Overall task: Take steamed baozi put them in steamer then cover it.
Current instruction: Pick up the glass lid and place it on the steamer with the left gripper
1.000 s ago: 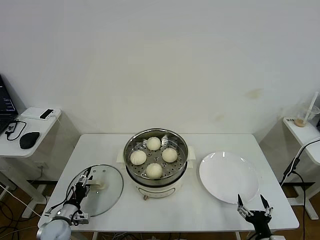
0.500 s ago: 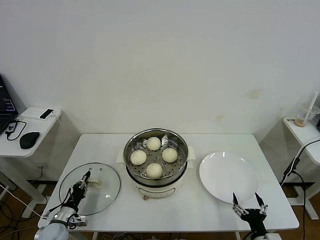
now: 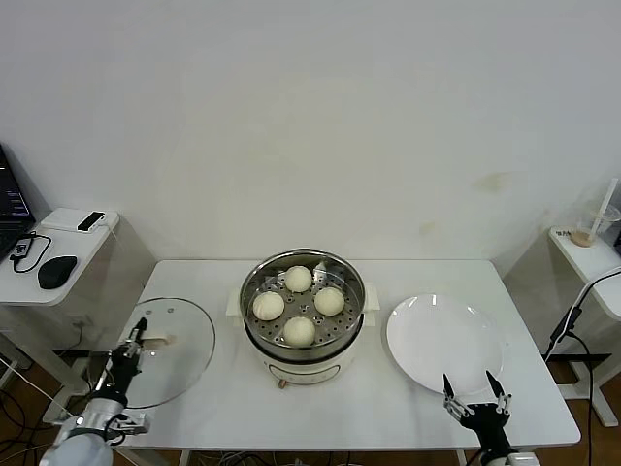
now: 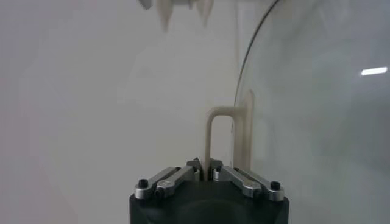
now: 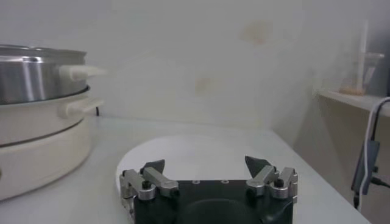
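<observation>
White table (image 3: 408,403) against a bare white wall (image 3: 310,116).

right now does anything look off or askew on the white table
The round clear glass lid hangs past the table's left edge, tilted, the left gripper shut on its cream handle. Four pale buns sit neatly in the steel steamer.

Bright, even overhead light leaves only soft shadows under the steamer (image 3: 302,316), whose steel rim glints, while 1 ceiling-lamp streak glares on the cover (image 4: 317,115) and the wrist views blur beyond it.
</observation>
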